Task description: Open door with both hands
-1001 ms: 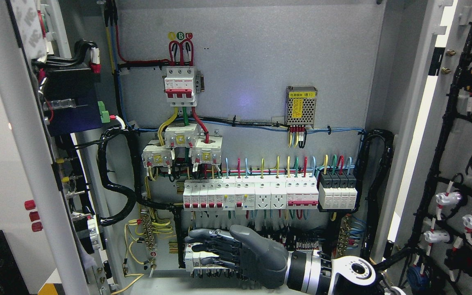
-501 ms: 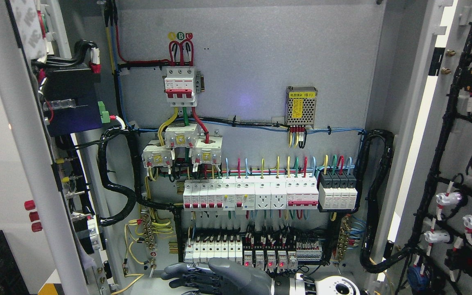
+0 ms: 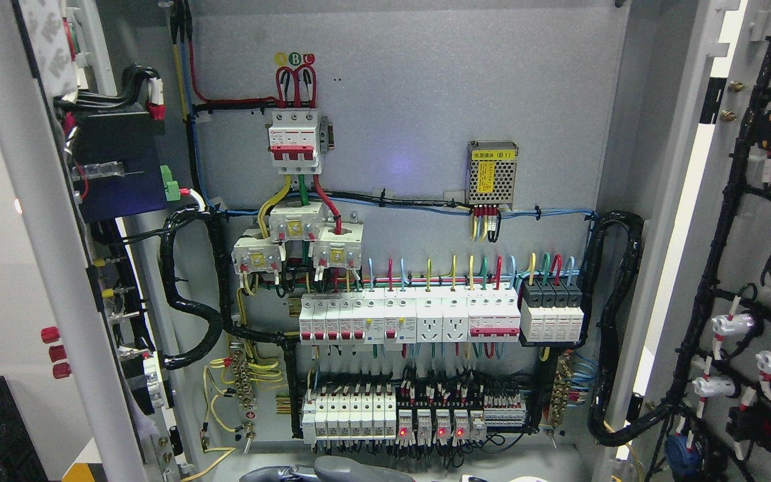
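Grey robot hand point(image 3: 322, 472) barely showing at my bottom edge, arm side unclear, finger state I cannot tell, above it the breaker rows point(image 3: 439, 318), left door point(image 3: 31, 221) and right door point(image 3: 753, 268) swung wide open.

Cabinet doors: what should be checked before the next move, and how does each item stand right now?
1. Left door swung open: ok.
2. Right door swung open: ok.
3. Right hand off the lower breaker row: ok, it shows below the row at the bottom edge.
4. Right hand holding anything: cannot tell, mostly cropped.
5. Left hand position: cannot tell, out of view.
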